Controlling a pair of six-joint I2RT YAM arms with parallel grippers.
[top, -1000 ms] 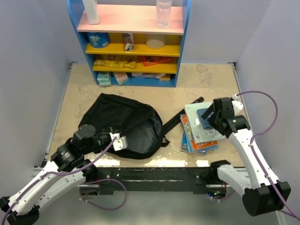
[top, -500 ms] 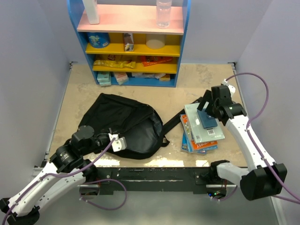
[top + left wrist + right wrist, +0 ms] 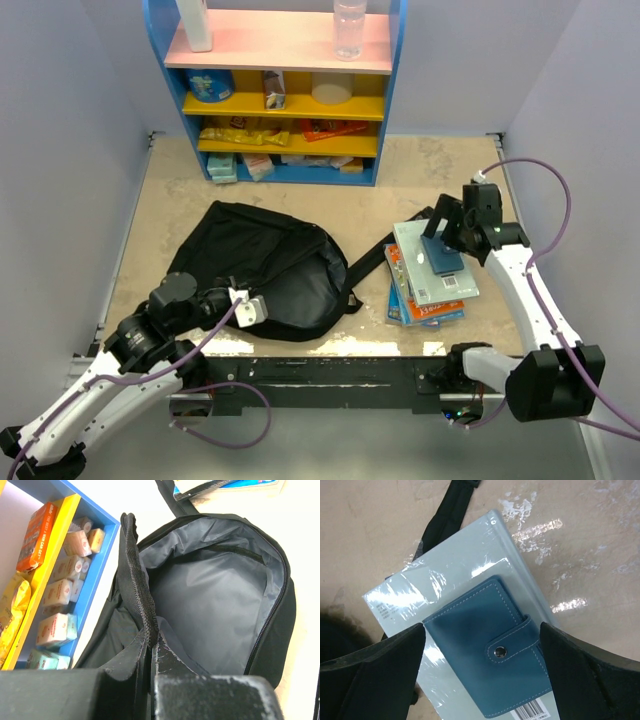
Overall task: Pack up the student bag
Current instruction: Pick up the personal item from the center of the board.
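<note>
The black student bag (image 3: 270, 255) lies on its side left of centre, its mouth gaping toward the books. In the left wrist view its grey lining (image 3: 215, 590) shows. My left gripper (image 3: 250, 306) is shut on the zip edge (image 3: 139, 580) of the bag's mouth and holds it up, fingertips (image 3: 170, 655) pinched together. A blue snap wallet (image 3: 441, 253) (image 3: 490, 665) rests on a pale shrink-wrapped book (image 3: 432, 278) (image 3: 450, 575) topping the stack of books (image 3: 425, 308). My right gripper (image 3: 446, 236) (image 3: 482, 630) hovers open just above the wallet, one finger on each side, touching nothing.
A blue and yellow shelf unit (image 3: 280, 90) with snack boxes, a bottle and packets stands at the back. The bag's black strap (image 3: 380, 255) (image 3: 451, 510) runs between bag and books. White walls close in the tabletop left and right.
My right gripper has shifted a little toward the back over the wallet and its jaws have spread wider. The left gripper keeps its grip on the bag edge, barely moved.
</note>
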